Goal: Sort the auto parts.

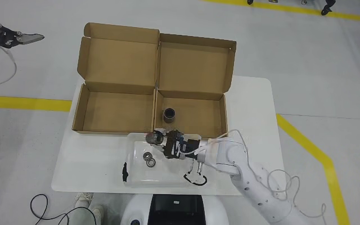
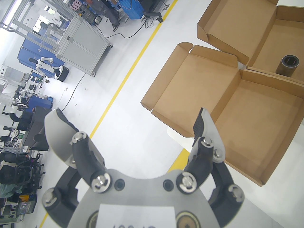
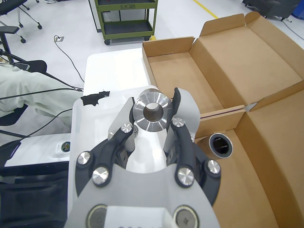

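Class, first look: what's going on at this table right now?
The right gripper is shut on a silver metal bushing, held over the clear tray next to two open cardboard boxes. One box holds a dark sleeve; two small rings lie in the tray. The left gripper hangs open off to the side.

R gripper (image 3: 153, 97) fingers (image 3: 184, 105) are covering both flanks of the metal cylinder (image 3: 152, 113), leaving just its bored end face showing. A small ring (image 3: 135, 131) is peeking from behind 1 finger, mostly hidden. In top view, 2 rings (image 1: 151, 162) in the clear tray (image 1: 166, 172) are reading too small to tell what type. L wrist view: box wall is hiding the base of the dark sleeve (image 2: 288, 64), and the R box (image 2: 289, 39) is running off the pic edge.
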Tool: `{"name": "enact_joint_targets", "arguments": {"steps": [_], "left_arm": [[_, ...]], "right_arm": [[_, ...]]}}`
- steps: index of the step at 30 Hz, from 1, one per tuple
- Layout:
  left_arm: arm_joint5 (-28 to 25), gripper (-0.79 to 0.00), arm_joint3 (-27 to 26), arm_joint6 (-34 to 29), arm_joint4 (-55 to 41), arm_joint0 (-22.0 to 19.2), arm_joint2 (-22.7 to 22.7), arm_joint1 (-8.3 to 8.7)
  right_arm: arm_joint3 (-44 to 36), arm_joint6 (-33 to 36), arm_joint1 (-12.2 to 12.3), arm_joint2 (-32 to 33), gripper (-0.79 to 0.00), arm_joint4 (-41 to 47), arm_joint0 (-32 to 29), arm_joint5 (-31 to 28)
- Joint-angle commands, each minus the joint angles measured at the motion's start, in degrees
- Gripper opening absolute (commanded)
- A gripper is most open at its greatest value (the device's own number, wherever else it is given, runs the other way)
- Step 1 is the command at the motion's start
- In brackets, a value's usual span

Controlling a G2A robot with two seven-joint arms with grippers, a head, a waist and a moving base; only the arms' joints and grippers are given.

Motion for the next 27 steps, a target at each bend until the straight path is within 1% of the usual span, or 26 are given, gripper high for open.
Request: {"name": "enact_joint_targets", "arguments": {"steps": [1, 8, 18, 22, 27], "left_arm": [[0.0, 0.0, 0.0, 0.0, 0.0, 0.0, 0.0, 0.0], [0.0, 0.0, 0.0, 0.0, 0.0, 0.0, 0.0, 0.0], [0.0, 0.0, 0.0, 0.0, 0.0, 0.0, 0.0, 0.0], [0.0, 0.0, 0.0, 0.0, 0.0, 0.0, 0.0, 0.0], [0.0, 0.0, 0.0, 0.0, 0.0, 0.0, 0.0, 0.0]], "right_arm": [[0.2, -0.5, -0.3, -0.6, -0.785, 0.4, 1.4, 0.1], [2.4, -7.8, -1.4, -0.9, -0.785, 4.0, 5.9, -1.2], [2.1, -11.6, -2.6, -0.1, -0.785, 5.1, 13.5, -3.0], [1.4, -12.7, -3.1, 0.2, -0.785, 5.3, 16.7, -2.6], [-0.1, -14.3, -3.5, 1.3, -0.785, 5.3, 18.7, -1.8]]}}
